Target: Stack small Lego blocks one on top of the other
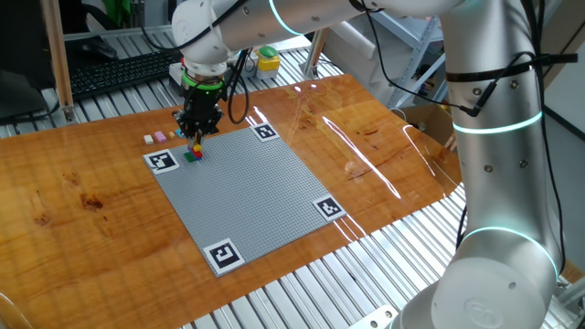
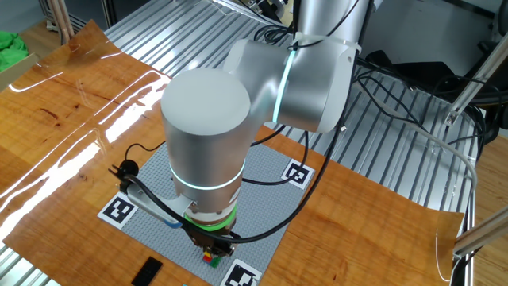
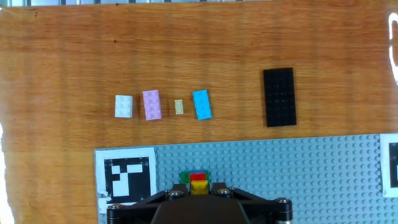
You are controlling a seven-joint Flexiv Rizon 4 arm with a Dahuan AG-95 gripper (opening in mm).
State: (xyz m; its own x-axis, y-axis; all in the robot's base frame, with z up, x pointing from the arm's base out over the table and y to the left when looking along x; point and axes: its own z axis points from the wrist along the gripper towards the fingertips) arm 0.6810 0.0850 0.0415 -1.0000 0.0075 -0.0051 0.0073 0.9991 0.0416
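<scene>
Beyond the grey baseplate (image 3: 298, 168), four loose bricks (image 3: 152, 104) and a black plate (image 3: 279, 97) are seen on the worktop (image 3: 62, 62); the claw (image 3: 199, 194) is closed on the yellow brick (image 3: 199, 186).

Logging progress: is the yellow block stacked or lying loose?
Stacked: the yellow block sits atop the red block on the baseplate.

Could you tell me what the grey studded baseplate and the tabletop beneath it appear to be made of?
The grey baseplate looks like moulded plastic with a matte finish: it carries a regular grid of studs and shows no glare. The tabletop looks like wood, or possibly wood veneer, with a glossy varnish: grain and knots show, and bright reflections streak it.
</scene>
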